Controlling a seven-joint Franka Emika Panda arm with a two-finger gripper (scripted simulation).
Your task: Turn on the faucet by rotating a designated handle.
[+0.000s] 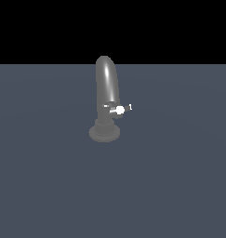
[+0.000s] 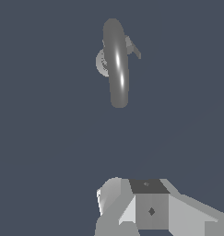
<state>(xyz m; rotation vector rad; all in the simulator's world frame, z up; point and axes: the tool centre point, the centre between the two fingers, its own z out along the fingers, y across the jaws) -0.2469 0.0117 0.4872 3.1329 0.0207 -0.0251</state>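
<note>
- Claw (image 2: 132, 203): only its pale blocky body shows at the edge of the wrist view. The fingertips are cut off, so I cannot tell whether it is open or closed. It holds nothing that I can see.
- The claw and arm do not appear in the exterior view at all.
- Faucet (image 1: 106, 93): it stands on the flat grey floor (image 1: 179, 186) about mid-scene, a thick curved tube on a round flanged base. In the wrist view I look down on it (image 2: 117, 64), well apart from the claw.
- Handle (image 1: 120, 109): a short lever low on the stem, bright white tip, pointing toward the exterior view's right. In the wrist view it shows as a small grey tab (image 2: 133, 47) poking out beside the tube.
- Step in hand, my reading: approach not yet made, with no contact and the handle apparently untouched.
- Next move calls for bringing the claw down and across to the lever's level beside its tip, clear of the tube, then sweeping the lever around the stem.
- Hard to make out: the lever's joint with the stem, which way it turns, and a tiny pale mark just beyond the tip. From above, the tube hides most of the base.
</note>
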